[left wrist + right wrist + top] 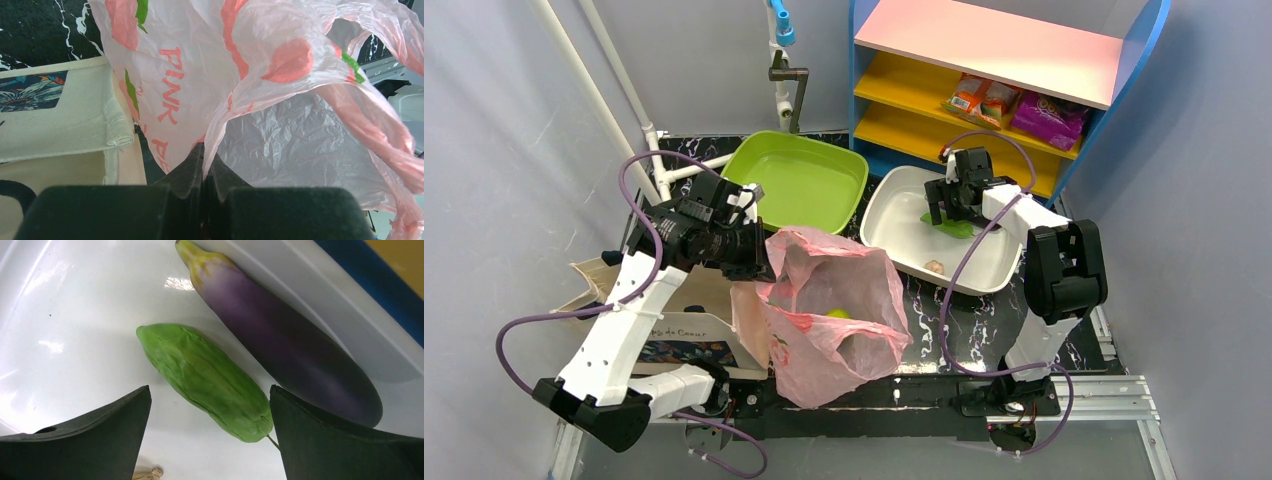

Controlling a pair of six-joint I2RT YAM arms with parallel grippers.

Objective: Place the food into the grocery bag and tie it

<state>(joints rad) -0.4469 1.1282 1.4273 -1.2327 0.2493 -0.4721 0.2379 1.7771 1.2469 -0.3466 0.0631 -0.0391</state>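
Note:
The pink grocery bag (834, 315) stands open at the table's front centre, with a yellow-green pear (838, 314) inside. My left gripper (759, 268) is shut on the bag's left rim and holds it up; in the left wrist view the thin pink plastic (260, 75) runs between the closed fingertips of the gripper (205, 152). My right gripper (952, 212) is open, low over the white tray (902, 190). In the right wrist view the long green vegetable (205, 380) lies between the spread fingers of the gripper (210, 405), with the purple eggplant (285, 335) beside it.
A beige canvas tote (679, 320) lies left of the bag under my left arm. An empty green tray (799, 180) sits behind the bag. A blue shelf (1014, 70) with snack packets stands at the back right. A small beige item (934, 266) lies in the white tray.

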